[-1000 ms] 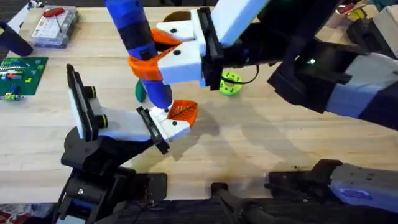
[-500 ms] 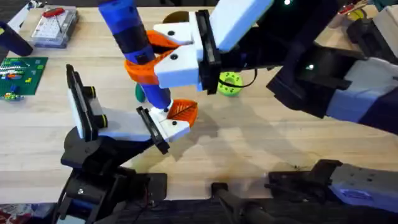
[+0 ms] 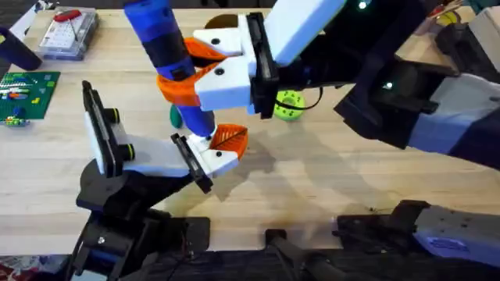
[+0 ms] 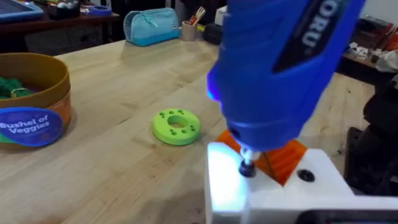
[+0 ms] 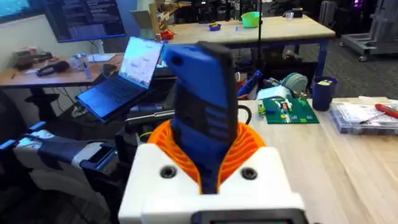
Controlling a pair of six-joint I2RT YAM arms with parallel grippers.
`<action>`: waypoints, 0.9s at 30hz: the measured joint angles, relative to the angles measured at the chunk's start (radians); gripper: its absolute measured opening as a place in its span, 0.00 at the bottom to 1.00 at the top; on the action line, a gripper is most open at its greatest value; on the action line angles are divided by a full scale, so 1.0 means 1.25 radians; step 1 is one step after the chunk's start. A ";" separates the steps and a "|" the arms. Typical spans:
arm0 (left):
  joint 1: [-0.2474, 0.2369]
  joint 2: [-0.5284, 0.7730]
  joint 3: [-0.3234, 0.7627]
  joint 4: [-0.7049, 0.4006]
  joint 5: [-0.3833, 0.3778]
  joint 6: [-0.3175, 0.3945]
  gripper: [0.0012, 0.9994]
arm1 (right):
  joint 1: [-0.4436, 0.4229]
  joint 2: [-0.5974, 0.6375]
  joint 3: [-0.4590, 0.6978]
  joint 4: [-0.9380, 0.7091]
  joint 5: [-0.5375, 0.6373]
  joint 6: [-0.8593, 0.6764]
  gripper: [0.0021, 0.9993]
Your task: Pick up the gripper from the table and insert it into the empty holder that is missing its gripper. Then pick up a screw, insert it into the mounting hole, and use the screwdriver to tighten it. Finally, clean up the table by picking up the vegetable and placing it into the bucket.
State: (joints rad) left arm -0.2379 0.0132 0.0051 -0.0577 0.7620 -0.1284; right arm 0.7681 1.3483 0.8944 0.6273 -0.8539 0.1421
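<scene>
My right gripper [image 3: 199, 66] reaches across the table and is shut on the blue screwdriver [image 3: 168, 47], which stands tilted. Its bit points down onto the white gripper piece with an orange ribbed pad [image 3: 229, 140], seated at the end of my left gripper [image 3: 205, 156]. In the left wrist view the bit sits on a screw [image 4: 247, 168] in that white piece [image 4: 311, 186]. The dark green vegetable [image 3: 176, 115] lies on the table, half hidden behind the screwdriver. The bucket [image 4: 31, 106] stands farther back, with its blue label facing my left wrist.
A lime-green ring disc [image 3: 289, 104] lies just right of the screwdriver. A clear parts box [image 3: 69, 33] and a green circuit board [image 3: 27, 94] sit at the far left. The right arm's bulk covers the back part of the table's right half.
The screwdriver and right gripper shifted slightly left a second ago and have held still since. The left arm has not moved.
</scene>
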 joint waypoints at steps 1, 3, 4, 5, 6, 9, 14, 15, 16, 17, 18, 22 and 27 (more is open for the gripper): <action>0.000 0.000 0.000 0.000 0.000 0.000 0.02 | 0.000 0.000 0.000 0.000 0.000 0.000 0.08; 0.000 0.000 0.000 0.000 0.000 0.000 0.02 | 0.000 0.000 0.000 0.000 0.000 0.000 0.08; 0.000 0.000 0.000 0.000 0.000 0.000 0.02 | 0.000 0.000 0.000 0.000 0.000 0.000 0.08; 0.000 0.000 0.000 0.000 0.000 0.000 0.02 | 0.000 0.000 0.000 0.000 0.000 0.000 0.08; 0.000 0.000 0.000 0.000 0.000 0.000 0.02 | 0.000 0.000 0.000 0.000 0.000 0.000 0.08; 0.000 0.000 0.000 0.000 0.000 0.000 0.02 | 0.000 0.000 0.001 0.000 0.000 0.000 0.08; 0.000 0.000 0.000 0.001 0.000 0.000 0.02 | 0.000 0.000 0.010 -0.003 0.000 0.000 0.08; 0.000 0.000 0.000 0.001 0.000 0.000 0.02 | 0.000 0.000 0.012 -0.004 0.000 0.000 0.08; 0.000 0.000 0.000 0.001 -0.001 0.000 0.02 | 0.000 0.000 0.014 -0.005 0.000 0.001 0.09; 0.000 0.000 0.000 0.001 -0.002 0.000 0.02 | 0.000 0.000 0.016 -0.005 0.000 0.002 0.08; 0.000 0.000 0.000 0.001 -0.002 0.000 0.02 | 0.000 0.000 0.018 -0.005 0.000 0.002 0.08; 0.000 0.000 0.000 0.001 -0.002 0.000 0.02 | 0.000 0.000 0.020 -0.005 0.000 0.003 0.08; 0.000 0.000 0.000 0.001 -0.003 0.000 0.02 | 0.000 0.000 0.020 -0.005 0.000 0.004 0.09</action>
State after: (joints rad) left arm -0.2379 0.0128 0.0051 -0.0566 0.7586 -0.1280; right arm 0.7681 1.3483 0.9195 0.6212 -0.8539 0.1473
